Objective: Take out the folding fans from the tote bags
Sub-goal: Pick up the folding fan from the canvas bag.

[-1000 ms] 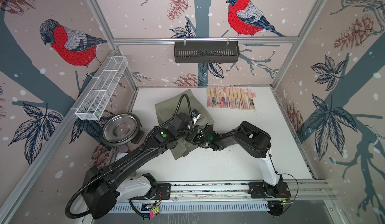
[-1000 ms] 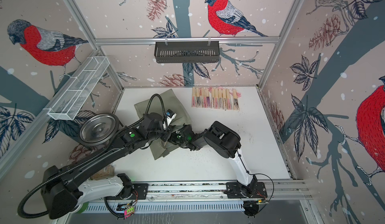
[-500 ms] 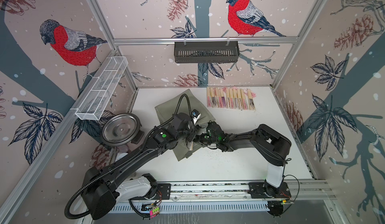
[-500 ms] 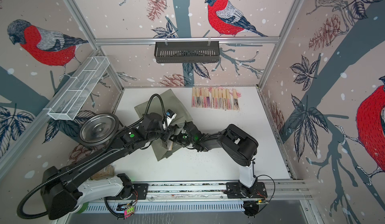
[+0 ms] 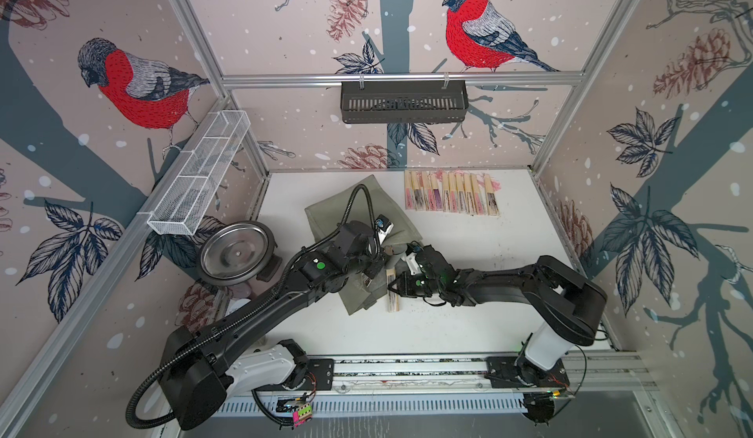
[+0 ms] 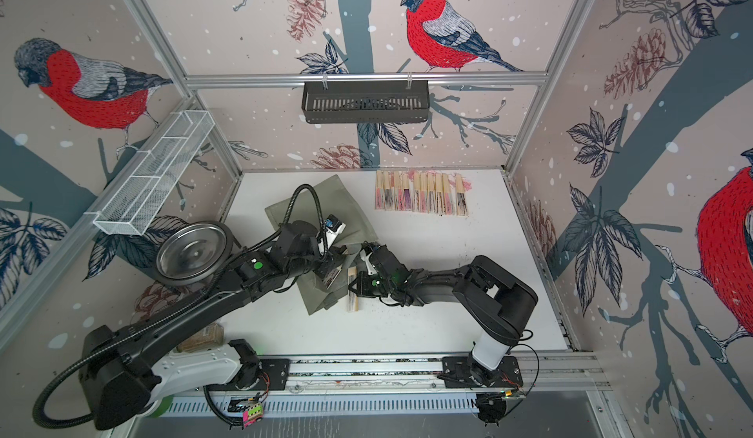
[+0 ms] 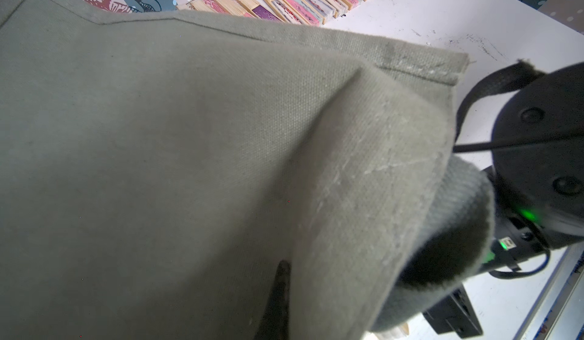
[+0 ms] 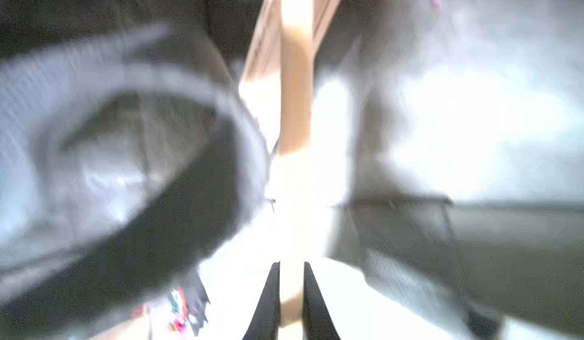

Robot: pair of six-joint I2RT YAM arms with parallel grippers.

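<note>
The olive tote bag (image 5: 358, 208) lies slumped at the table's middle left, in both top views (image 6: 338, 195). My left gripper (image 5: 371, 275) is shut on its fabric, holding up the edge at the mouth; cloth (image 7: 189, 148) fills the left wrist view. A folding fan (image 5: 392, 302) lies just outside that mouth, pale slats showing. My right gripper (image 5: 390, 287) is shut on it; the blurred right wrist view shows the fan (image 8: 294, 107) running between the two fingers (image 8: 268, 300). Several more folding fans (image 5: 450, 193) lie side by side at the back of the table.
A black slotted basket (image 5: 403, 102) hangs on the back rail. A white wire-mesh tray (image 5: 199, 171) is fixed to the left wall, with a round metal pan (image 5: 236, 252) below it. The arms' base rail (image 5: 407, 368) runs along the front edge.
My right gripper has closed and drawn back out of the bag's mouth toward the front, bringing a fan with it; its elbow swung right. The left arm holds still.
</note>
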